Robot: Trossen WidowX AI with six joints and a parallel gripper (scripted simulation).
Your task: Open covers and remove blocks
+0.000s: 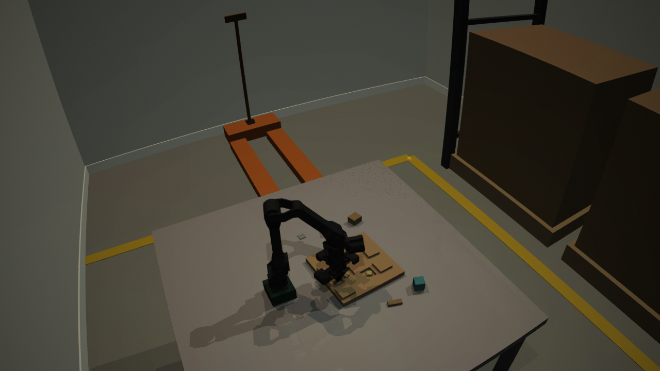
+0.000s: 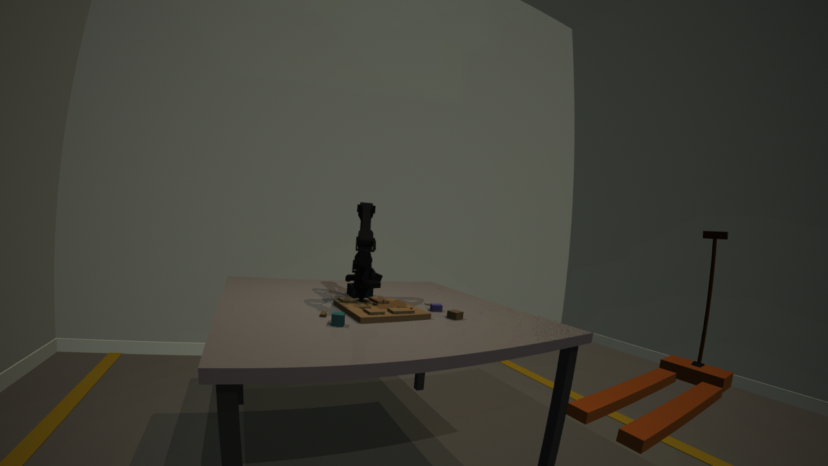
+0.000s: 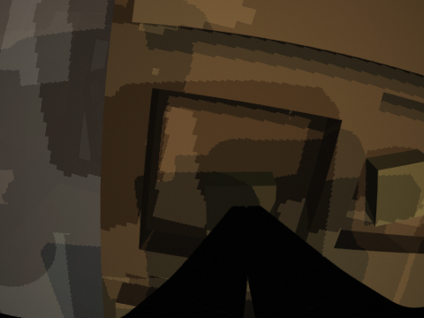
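Observation:
The tan board [image 1: 374, 287] [image 2: 393, 318] [image 3: 375, 35] lies on the table. My gripper [image 1: 340, 280] [image 2: 361, 299] [image 3: 246, 221] is shut and empty, pointing down over the board's near part. In the wrist view its tips overlap an olive block [image 3: 227, 199] in an uncovered square well [image 3: 324, 150]; contact cannot be told. A yellowish block [image 1: 369, 273] [image 3: 397, 190] shows to the right in the wrist view. Raised flat covers [image 1: 382, 266] [image 2: 400, 310] lie on the board. A teal cube [image 1: 418, 283] [image 2: 337, 318] and a purple block [image 2: 436, 307] rest on the table, clear of the board.
A brown block [image 1: 354, 218] [image 2: 455, 314] stands beyond the board. A small tan slab [image 1: 394, 302] [image 2: 323, 313] lies near the teal cube. A thin grey piece [image 1: 301, 236] lies on the table beyond the arm. An orange pallet jack [image 1: 251, 127] [image 2: 695, 371] stands on the floor.

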